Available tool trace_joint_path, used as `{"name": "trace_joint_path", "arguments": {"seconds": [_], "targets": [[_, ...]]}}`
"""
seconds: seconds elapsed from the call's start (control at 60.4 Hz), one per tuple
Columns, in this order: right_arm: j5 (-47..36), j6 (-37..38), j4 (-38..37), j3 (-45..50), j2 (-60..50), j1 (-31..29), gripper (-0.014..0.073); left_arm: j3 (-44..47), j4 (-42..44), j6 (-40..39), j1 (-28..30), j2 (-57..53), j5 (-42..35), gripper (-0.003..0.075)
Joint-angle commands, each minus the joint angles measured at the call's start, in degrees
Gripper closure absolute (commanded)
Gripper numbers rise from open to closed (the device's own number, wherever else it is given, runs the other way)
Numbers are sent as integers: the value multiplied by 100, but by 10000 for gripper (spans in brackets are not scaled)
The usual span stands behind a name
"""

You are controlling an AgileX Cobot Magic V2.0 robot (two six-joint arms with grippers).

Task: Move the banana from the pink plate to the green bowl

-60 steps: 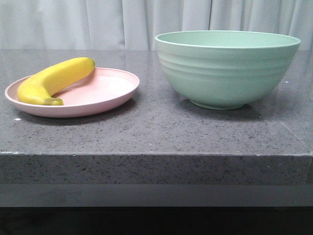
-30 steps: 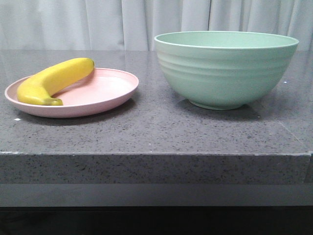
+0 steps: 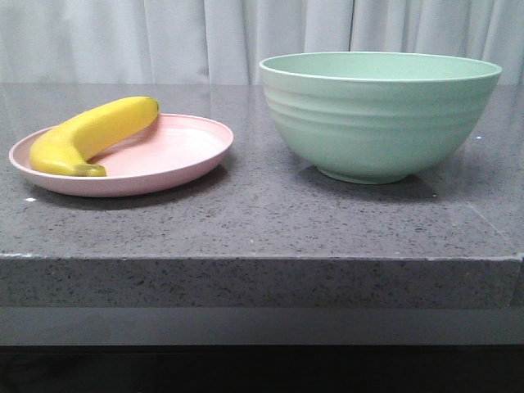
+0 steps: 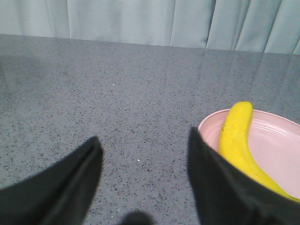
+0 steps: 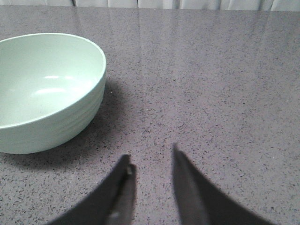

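Observation:
The yellow banana (image 3: pixel 92 135) lies on the left part of the pink plate (image 3: pixel 180 155) at the table's left. The mint-green bowl (image 3: pixel 378 115) stands at the right and is empty in the right wrist view (image 5: pixel 44 89). Neither gripper shows in the front view. My left gripper (image 4: pixel 144 140) is open and empty over bare table, beside the plate (image 4: pixel 276 150); its one finger (image 4: pixel 215 183) overlaps the banana (image 4: pixel 236 140) in that view. My right gripper (image 5: pixel 151 157) is open and empty over bare table, beside the bowl.
The dark speckled stone table (image 3: pixel 262 221) has its front edge near the camera. A pale curtain (image 3: pixel 205 37) hangs behind the table.

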Motion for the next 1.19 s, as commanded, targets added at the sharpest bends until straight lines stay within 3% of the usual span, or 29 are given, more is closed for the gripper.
{"name": "trace_joint_path", "arguments": {"seconds": [0.0,0.05,0.199,0.365,0.596,0.712,0.911,1.176], "targets": [[-467,-44,-59,-200,80,-32,119,-202,-1,0,21,74,-453,69],[-473,-44,-59,-200,80,-32,81,-202,-25,0,21,74,-481,58],[-533,-44,-34,-200,80,-32,85,-245,-565,0,8,164,-563,61],[-533,-44,-28,-200,80,-32,85,-924,-565,266,-261,876,415,62],[-533,-44,-28,-200,80,-32,85,-2260,-565,492,-1288,2594,1684,62],[-533,-44,-28,-200,80,-32,85,-2853,-565,370,-1655,3511,1942,77],[-533,-44,-28,-200,80,-32,85,-3699,-565,248,-1778,4729,2278,134],[-545,-44,-29,-200,80,-32,85,-4297,-565,234,-1778,5745,2483,135]]}}
